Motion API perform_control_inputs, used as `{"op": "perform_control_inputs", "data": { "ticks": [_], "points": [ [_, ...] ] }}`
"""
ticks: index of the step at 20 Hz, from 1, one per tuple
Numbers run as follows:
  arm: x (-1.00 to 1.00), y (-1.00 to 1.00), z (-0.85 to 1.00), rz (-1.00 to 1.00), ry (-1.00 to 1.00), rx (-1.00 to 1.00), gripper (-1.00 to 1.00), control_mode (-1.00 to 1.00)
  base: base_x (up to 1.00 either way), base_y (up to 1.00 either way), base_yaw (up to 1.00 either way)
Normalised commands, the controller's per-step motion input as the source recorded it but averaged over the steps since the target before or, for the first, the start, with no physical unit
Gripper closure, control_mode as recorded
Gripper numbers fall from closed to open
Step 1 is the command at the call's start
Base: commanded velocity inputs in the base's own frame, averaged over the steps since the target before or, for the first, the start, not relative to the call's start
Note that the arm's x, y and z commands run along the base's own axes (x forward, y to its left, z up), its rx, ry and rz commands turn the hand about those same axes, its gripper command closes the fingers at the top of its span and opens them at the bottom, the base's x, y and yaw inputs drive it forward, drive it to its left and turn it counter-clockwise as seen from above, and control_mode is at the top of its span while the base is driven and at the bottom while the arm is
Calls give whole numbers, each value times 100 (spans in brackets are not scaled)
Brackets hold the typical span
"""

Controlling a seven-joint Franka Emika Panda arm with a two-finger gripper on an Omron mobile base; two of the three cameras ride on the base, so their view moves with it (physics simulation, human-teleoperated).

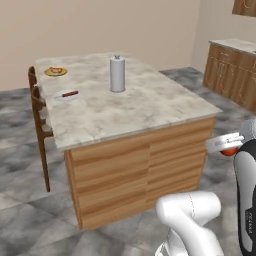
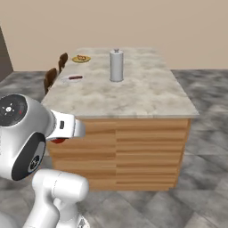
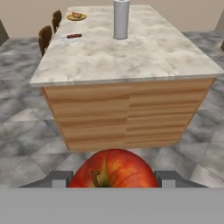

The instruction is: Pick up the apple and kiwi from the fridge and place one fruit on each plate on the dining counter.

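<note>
My gripper [image 3: 113, 178] is shut on the apple [image 3: 113, 169], red-orange with a stem, which sits between the two fingers [image 3: 60, 179]. The gripper [image 1: 226, 144] hangs in the air short of the near end of the dining counter [image 1: 145, 115], higher than its top, and the apple [image 1: 231, 152] peeks out under it. From the other side the gripper [image 2: 67, 130] shows a sliver of apple [image 2: 58, 140]. At the far left of the counter lie the white plate [image 1: 59, 98] and the yellow plate [image 1: 49, 73]. The kiwi and the fridge are out of view.
A reddish stick [image 1: 70, 93] lies on the white plate, and something reddish sits on the yellow one. A grey upright cylinder [image 1: 117, 74] stands mid-counter. Wooden chairs [image 1: 39, 112] line the counter's left side. Wood cabinets [image 1: 232, 75] stand at the back right.
</note>
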Motion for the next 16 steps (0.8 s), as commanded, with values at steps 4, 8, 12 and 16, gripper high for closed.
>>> {"op": "perform_control_inputs", "data": {
  "ticks": [4,8,12,16],
  "points": [
    [0,0,0,0,0,0,100,100,35,100,0],
    [0,0,0,0,0,0,100,100,45,100,-2],
    [0,0,0,0,0,0,100,100,58,100,-13],
    [0,0,0,0,0,0,100,100,63,100,-17]
  ]
}}
